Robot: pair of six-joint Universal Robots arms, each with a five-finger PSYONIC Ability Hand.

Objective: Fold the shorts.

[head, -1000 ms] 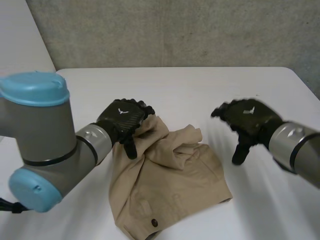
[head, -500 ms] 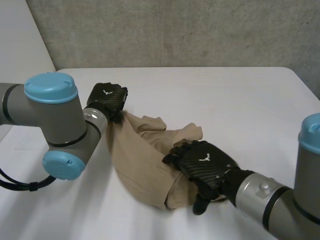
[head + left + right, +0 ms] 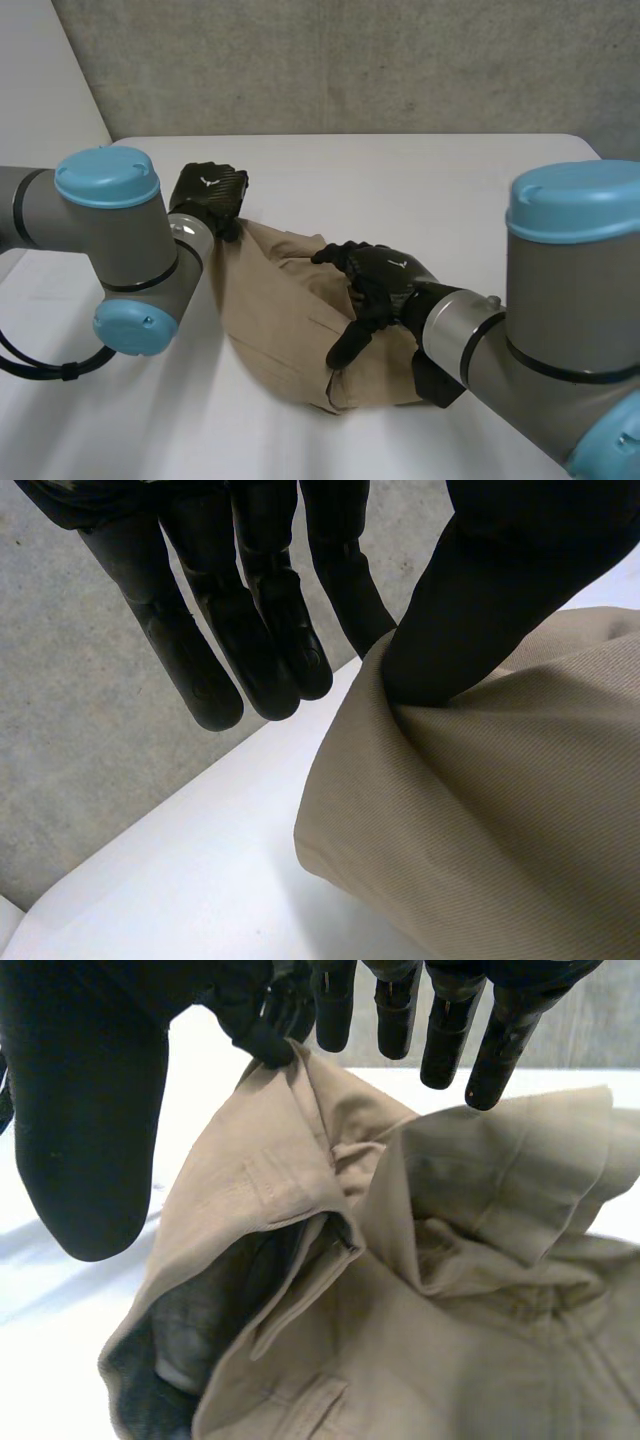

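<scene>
White table (image 3: pixel 470 190), grey wall (image 3: pixel 350 60) behind | left hand (image 3: pixel 208 193) pinches shorts (image 3: pixel 268 312) corner | right hand (image 3: pixel 385 272) spread over middle

**Surroundings: table, wall, side panel**

White table (image 3: pixel 430 185) in front of me: plain matte top, rounded far corner on my right. Behind its far edge is a rough grey concrete wall (image 3: pixel 350 60), speckled, running nearly the full width. Far left, a smooth pale panel (image 3: pixel 40 70) sits against the wall, its edge slanting down to the table's far left corner. In my left wrist view, the same rough grey lies past the table's edge.
</scene>
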